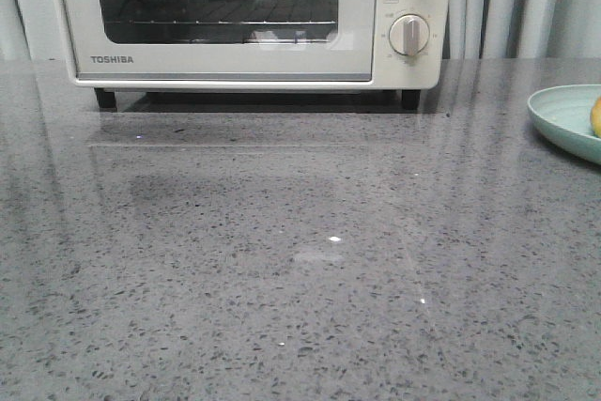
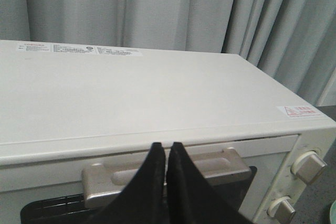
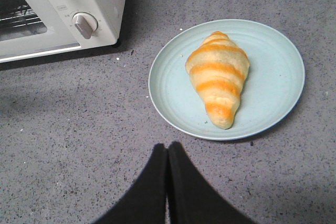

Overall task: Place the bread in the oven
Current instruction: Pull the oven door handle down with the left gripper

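R claw (image 3: pixel 167 153) closed, striped golden bread (image 3: pixel 218 77)

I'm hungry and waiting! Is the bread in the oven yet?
Not yet. Nothing looks done: the bread lies on the plate, and the oven door is shut. The left gripper, shut and empty, hangs by the door handle. The right gripper is empty too. Opening, loading and closing are all left.

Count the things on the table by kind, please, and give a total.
Toaster oven: 1
Pale green plate: 1
Croissant-shaped bread, lying on the plate: 1
Total: 3
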